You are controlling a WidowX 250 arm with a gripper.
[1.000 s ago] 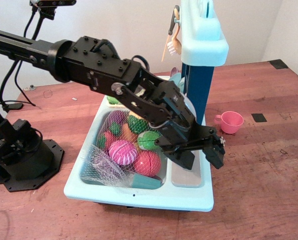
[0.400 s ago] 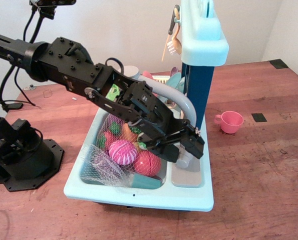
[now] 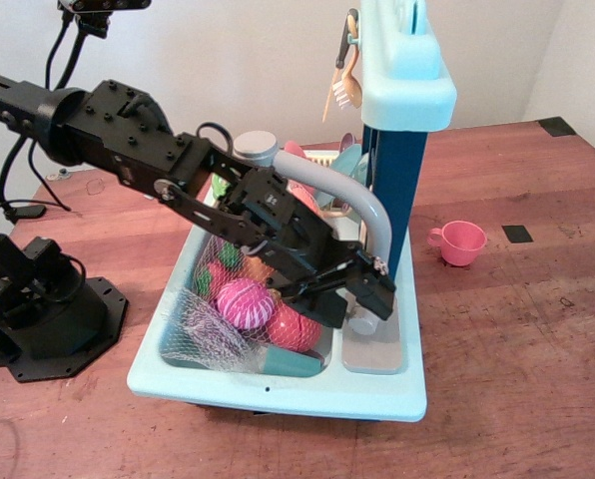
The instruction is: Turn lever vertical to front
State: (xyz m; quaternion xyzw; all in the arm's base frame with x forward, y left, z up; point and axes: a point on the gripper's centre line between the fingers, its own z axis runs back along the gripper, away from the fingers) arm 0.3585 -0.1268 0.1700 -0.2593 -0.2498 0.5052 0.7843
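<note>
Reaching in from ten o'clock, the black arm stretches across the pale blue toy sink, which sits on a wooden table. A net bag of toy vegetables fills the basin. The grey curved spout arches over the arm's wrist. At five o'clock from the spout's bend, the gripper surrounds the lever, mostly hiding it; whether the jaws are clamped cannot be told. A pink cup stands at three o'clock, well apart.

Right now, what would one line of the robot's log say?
gripper: low beside faucet base, grip state unclear | lever: hidden behind gripper | spout: arched above | sink: netted toy food
</note>
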